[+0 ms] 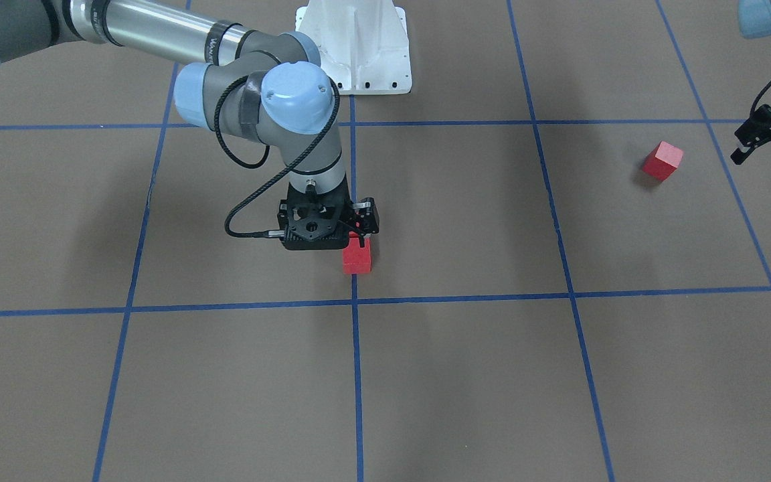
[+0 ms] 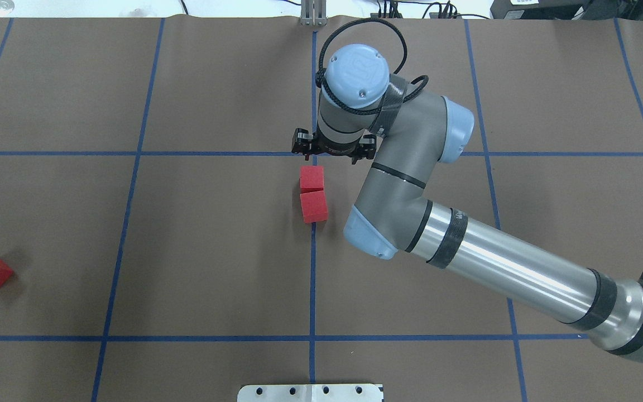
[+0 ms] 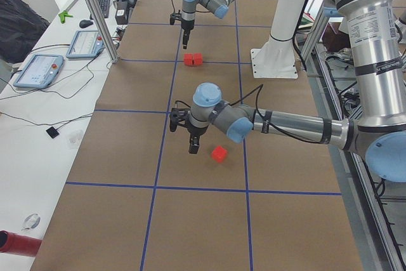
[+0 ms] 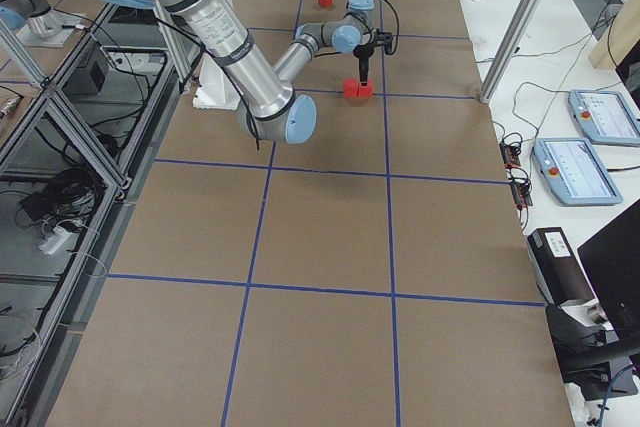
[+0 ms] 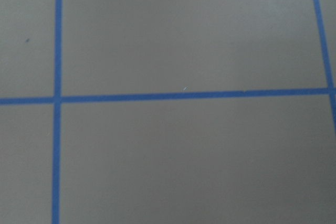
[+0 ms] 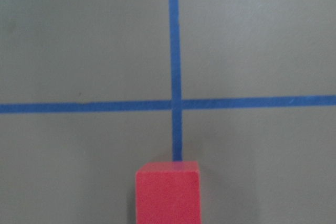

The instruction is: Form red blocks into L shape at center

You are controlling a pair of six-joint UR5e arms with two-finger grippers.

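Two red blocks [image 2: 312, 178] [image 2: 314, 206] lie touching in a short line on the middle blue tape line, at the center [image 1: 392, 268]. In the front view only the near one [image 1: 357, 258] shows clearly. My right gripper [image 2: 328, 152] hangs just above and beyond them, holding nothing. Its wrist view shows one block [image 6: 168, 192] at the bottom edge and no fingers, so it appears open. The third red block [image 1: 662, 161] lies tilted far out on my left side. My left gripper [image 1: 765, 155] hovers beside it, open and empty.
The white robot base plate [image 1: 359, 53] stands behind the center. Blue tape lines [image 2: 312, 279] grid the brown floor. Tablets and cables [image 3: 38, 68] lie on the white bench beyond the table's far edge.
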